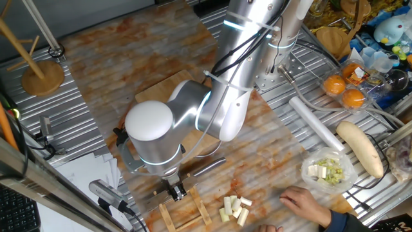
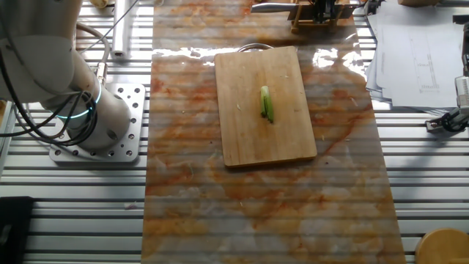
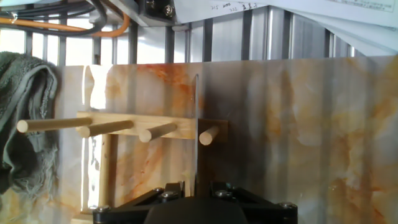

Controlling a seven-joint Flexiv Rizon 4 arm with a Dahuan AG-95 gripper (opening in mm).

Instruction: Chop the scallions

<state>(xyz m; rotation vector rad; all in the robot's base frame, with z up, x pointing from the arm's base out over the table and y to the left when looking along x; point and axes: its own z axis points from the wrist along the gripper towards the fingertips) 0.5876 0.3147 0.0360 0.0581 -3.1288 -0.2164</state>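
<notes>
Lying: scallions (image 2: 267,103) rest mid cutting board (image 2: 242,139).
Handling: likely light, soft, prone to rolling; steady the pale end.
Gripper (image 1: 176,191): over the wooden rack (image 3: 124,129), seemingly holding a knife blade (image 3: 196,134).

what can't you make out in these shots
- Claw: in one fixed view the arm's elbow covers most of it; open or shut unclear.
- Knife blade: hand view shows it edge-on, handle sticking out beside the claw.
- Scallion on the board: only in the other fixed view; small, cuts unreadable.
- Person's hand: cut off by the bottom edge.
</notes>
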